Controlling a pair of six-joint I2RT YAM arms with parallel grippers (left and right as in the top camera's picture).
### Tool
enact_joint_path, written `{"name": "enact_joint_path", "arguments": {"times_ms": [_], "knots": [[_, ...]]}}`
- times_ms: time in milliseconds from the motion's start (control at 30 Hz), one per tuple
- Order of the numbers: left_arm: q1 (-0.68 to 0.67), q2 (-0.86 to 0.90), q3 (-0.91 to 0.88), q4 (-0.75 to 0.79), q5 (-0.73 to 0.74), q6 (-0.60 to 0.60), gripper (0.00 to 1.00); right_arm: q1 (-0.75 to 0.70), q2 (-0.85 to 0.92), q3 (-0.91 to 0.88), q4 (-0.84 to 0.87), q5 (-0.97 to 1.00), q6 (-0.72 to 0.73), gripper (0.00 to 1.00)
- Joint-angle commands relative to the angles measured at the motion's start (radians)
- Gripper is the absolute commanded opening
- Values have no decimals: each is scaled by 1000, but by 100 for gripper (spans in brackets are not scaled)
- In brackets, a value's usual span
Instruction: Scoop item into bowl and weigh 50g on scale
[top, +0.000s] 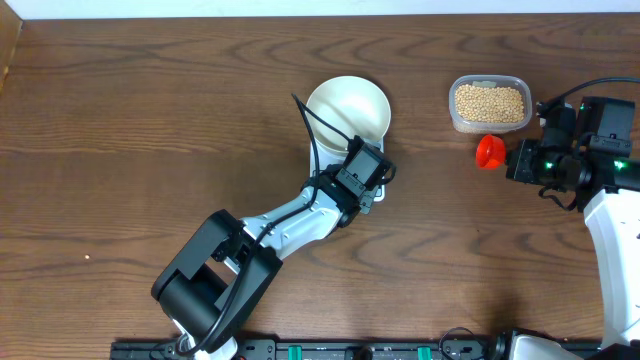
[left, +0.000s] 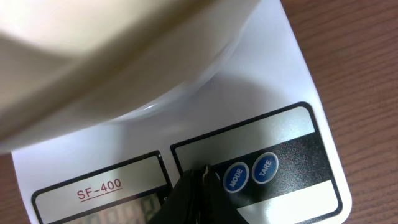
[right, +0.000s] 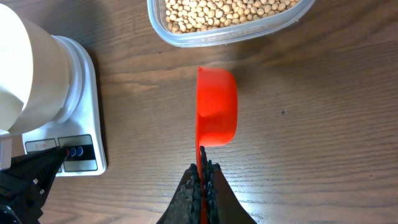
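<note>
The white bowl (top: 347, 108) stands on the white scale (left: 292, 81). My left gripper (left: 204, 171) is shut, holding nothing, its tip down on the scale's front panel just left of the blue MODE button (left: 236, 177). The beans (top: 489, 102) fill a clear tub (right: 186, 38) at the back right. My right gripper (right: 203, 167) is shut on the handle of a red scoop (right: 216, 106), whose cup sits turned on edge over the table just short of the tub. I see no beans in the scoop.
The scale (right: 93, 99) with the bowl (right: 15, 68) lies left of the scoop, and the left gripper's dark tip (right: 59, 152) rests on its panel. Bare wooden table (top: 120, 130) stretches to the left. A black rail (top: 330, 350) runs along the front edge.
</note>
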Motion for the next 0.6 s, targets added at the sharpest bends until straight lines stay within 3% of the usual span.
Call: {"name": "enact_joint_path", "arguments": {"times_ms": [0,300,567], "knots": [[8,87,-62,-18,102,-8,7,7,-5,18,-2,1,-16,1],[7,87,-62,5,114,18,7,7,-5,18,-2,1,-16,1],[7,87,-62,-33,38,15,7,7,-5,18,-2,1,-16,1]]}}
